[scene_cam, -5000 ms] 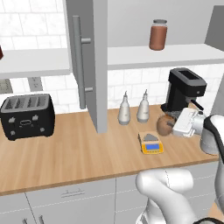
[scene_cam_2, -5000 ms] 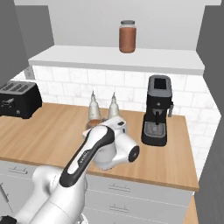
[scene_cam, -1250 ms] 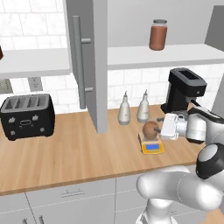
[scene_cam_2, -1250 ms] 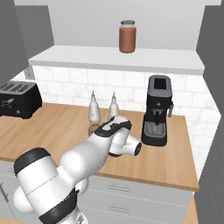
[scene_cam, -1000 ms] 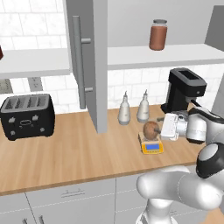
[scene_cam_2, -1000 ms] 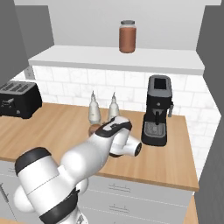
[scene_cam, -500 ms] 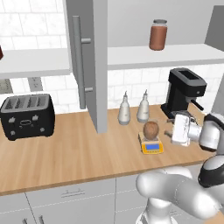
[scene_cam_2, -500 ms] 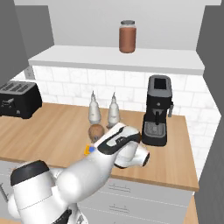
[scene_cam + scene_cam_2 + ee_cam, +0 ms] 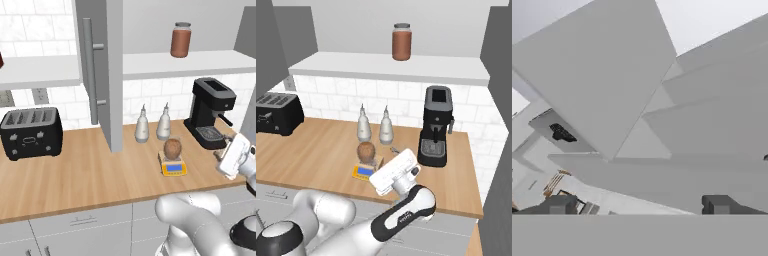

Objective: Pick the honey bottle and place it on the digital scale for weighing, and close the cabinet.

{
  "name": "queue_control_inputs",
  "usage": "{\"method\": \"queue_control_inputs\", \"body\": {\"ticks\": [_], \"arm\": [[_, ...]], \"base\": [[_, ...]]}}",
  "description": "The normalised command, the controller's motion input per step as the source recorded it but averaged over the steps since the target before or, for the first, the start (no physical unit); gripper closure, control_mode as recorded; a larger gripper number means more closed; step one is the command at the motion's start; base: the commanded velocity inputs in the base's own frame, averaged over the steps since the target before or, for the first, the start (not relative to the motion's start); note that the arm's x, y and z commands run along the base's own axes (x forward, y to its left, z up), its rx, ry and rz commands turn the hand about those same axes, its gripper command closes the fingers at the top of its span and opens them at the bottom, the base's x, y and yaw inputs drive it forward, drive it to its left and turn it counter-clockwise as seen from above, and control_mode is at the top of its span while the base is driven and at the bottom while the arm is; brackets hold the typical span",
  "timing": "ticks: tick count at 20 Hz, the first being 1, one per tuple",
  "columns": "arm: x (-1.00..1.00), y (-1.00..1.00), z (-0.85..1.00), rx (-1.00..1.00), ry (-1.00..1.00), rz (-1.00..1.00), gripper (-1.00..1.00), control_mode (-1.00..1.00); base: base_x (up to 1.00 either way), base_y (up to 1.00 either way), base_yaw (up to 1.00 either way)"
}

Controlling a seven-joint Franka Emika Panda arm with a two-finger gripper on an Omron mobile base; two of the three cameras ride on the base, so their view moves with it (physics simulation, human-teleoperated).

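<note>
Up close, the gripper [image 9: 639, 205] has its two dark fingertips [image 9: 558, 204] spread wide with nothing between them; the hand camera looks past them at tilted grey panels and pale planes of the room, too skewed to name with certainty. From the left base camera the gripper [image 9: 231, 155] hangs to the right of the scale [image 9: 172, 165], apart from it, in front of the coffee machine [image 9: 210, 118]; from the right base camera the gripper [image 9: 394, 171] sits just to the right of the scale [image 9: 366, 168], nearer the camera, tilted.

On the scale stands the honey bottle [image 9: 172, 149], upright, resting on the plate; the blue display faces the front edge of the wooden counter [image 9: 75, 175]. Behind the scale two whitish pointed bottles [image 9: 142, 125] stand side by side near the white tiled wall [image 9: 150, 95]; far to the left of the scale sits a black toaster [image 9: 31, 132].

Above the scale the cabinet [image 9: 107, 70] is open; its grey door [image 9: 99, 65] with a long bar handle juts out toward the camera left of the scale; a reddish jar [image 9: 180, 39] stands on the pale shelf [image 9: 185, 61] inside.

The right base camera shows the second grey door [image 9: 498, 140] at the far right of the scale, plus the jar [image 9: 401, 41] seen front-on.
</note>
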Motion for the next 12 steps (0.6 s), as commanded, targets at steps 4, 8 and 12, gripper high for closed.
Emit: {"method": "queue_control_inputs", "body": {"ticks": [4,8,12], "arm": [[-0.34,-0.77,0.76,0.32,-0.69,0.00,-1.00,-1.00],[-0.41,-0.95,0.81,0.39,-0.55,0.00,-1.00,-1.00],[-0.35,-0.86,0.88,0.33,-0.32,0.00,-1.00,-1.00]], "base": [[0.00,0.00,0.00],[0.00,0.00,0.00],[0.00,0.00,0.00]]}}
